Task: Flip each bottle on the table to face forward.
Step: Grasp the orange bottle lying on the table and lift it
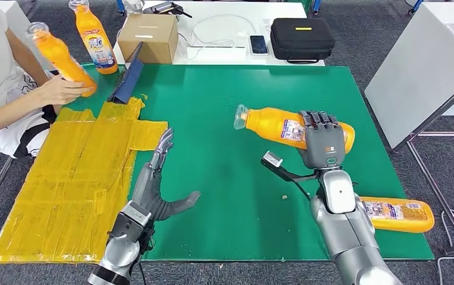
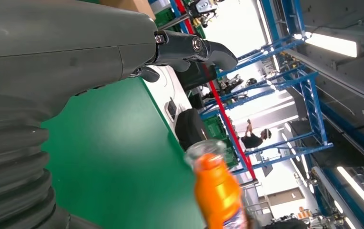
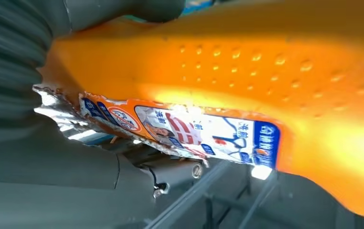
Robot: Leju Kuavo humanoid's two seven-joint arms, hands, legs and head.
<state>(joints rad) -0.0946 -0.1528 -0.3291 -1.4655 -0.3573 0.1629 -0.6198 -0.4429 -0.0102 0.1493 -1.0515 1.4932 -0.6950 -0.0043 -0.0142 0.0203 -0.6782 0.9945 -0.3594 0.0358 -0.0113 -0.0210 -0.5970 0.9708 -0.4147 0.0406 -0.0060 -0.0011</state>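
Observation:
An orange detergent bottle (image 1: 272,124) is held sideways above the green mat (image 1: 213,101), cap pointing left. My right hand (image 1: 321,142) lies over its labelled middle and grips it; up close the bottle (image 3: 247,71) sits between the thumb and the fingers (image 3: 170,171). A second bottle (image 1: 398,215) lies by the mat's front right corner. A third stands upright (image 1: 97,38) at the back left. A person's hand holds another one tilted (image 1: 61,59). My left hand (image 1: 159,190) is open and holds nothing at the mat's left side; its wrist view shows its fingers (image 2: 194,47) and the bottle in my right hand.
A patch of yellow tape (image 1: 76,178) covers the table's left part. A dark blue flat piece (image 1: 128,77) leans at the back left. Behind the mat are a cardboard box (image 1: 147,37), a phone (image 1: 258,44) and a black case (image 1: 302,38). A white panel (image 1: 421,65) stands at the right.

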